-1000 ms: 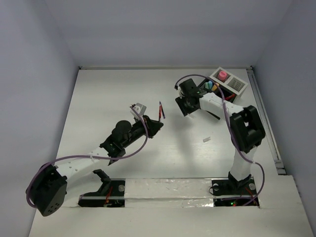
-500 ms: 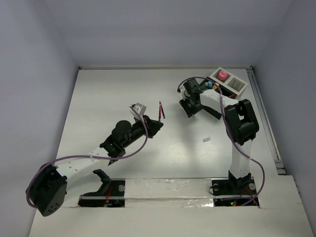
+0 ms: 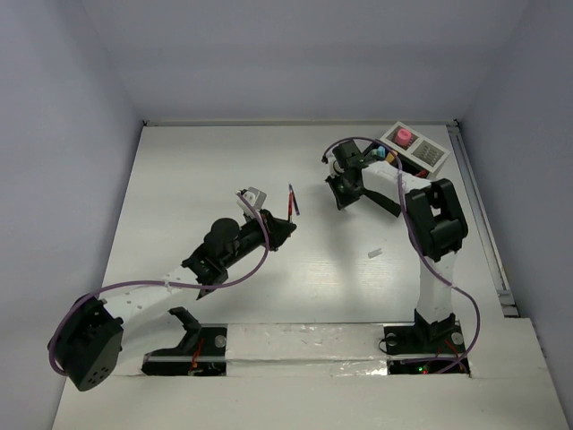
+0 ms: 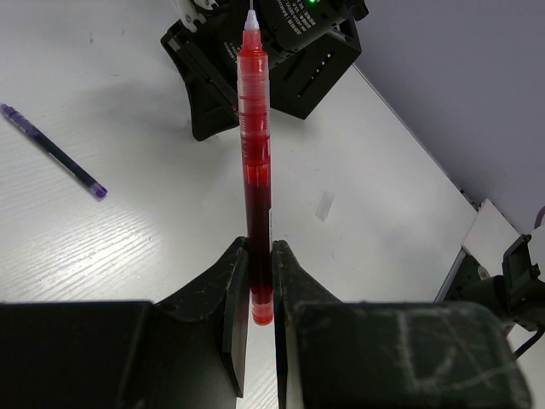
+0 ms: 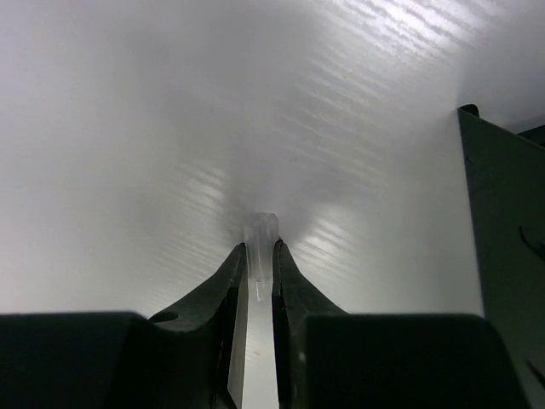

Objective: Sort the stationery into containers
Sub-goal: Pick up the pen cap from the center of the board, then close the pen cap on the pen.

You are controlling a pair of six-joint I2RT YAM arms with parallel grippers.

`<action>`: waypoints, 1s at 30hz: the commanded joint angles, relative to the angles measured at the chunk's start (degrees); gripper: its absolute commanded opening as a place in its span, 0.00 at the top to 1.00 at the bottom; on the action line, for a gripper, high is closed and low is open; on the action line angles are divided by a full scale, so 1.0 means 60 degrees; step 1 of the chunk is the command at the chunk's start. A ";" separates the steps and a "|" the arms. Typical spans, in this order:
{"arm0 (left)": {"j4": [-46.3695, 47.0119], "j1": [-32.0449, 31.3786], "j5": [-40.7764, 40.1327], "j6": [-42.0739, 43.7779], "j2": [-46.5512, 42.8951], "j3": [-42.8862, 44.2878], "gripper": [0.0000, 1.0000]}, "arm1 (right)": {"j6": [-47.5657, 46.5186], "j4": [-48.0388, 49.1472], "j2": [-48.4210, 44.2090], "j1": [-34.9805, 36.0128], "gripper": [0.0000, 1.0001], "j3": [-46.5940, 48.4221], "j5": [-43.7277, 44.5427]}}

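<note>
White tabletop (image 3: 197, 179) boxed in by pale lilac walls, both arm bases at the bottom edge of the overhead view.

Nearest, just left of centre: left gripper (image 3: 279, 229), narrow, pinching the red pen (image 4: 255, 170) low on its barrel. Carried clear of the surface, long axis running straight out from the fingers, white tip aimed up the frame at the black right gripper (image 3: 343, 195).

Off to the upper left in the left wrist view, flat on the table and apart from everything: dark blue pen (image 4: 53, 152). Right of centre overhead, a small white scrap (image 3: 375, 253), too small to identify.

Farther up: right gripper tipped toward the table, closed narrow on a pale translucent stick (image 5: 259, 234), identity unclear. Black wall at the right edge of the right wrist view, probably the organizer (image 3: 433, 159).

Set in the upper right corner overhead, pink-capped bottle (image 3: 405, 136) standing in its white part, coloured markers (image 3: 383, 156) showing in the black part.

Judged key relation: organizer up and right of the red pen, beyond the right arm. Right arm far closer to it than the left, so a long reach or a hand-across likely.
</note>
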 commanded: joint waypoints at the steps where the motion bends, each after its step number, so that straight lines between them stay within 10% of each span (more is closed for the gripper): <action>1: 0.0408 0.0019 0.0094 0.0127 -0.0005 0.0045 1.00 | 0.1855 0.1147 -0.0797 -0.0047 1.00 -0.0305 -0.0428; 15: 0.0920 0.0019 0.0738 -0.0209 0.0434 0.0030 1.00 | 0.7516 0.8348 -0.6015 0.0041 1.00 -0.5138 -0.2948; 30: 0.1580 0.0019 0.1603 -0.0386 0.1094 0.0060 1.00 | 0.9086 1.3116 -0.6589 0.0876 1.00 -0.6943 -0.3226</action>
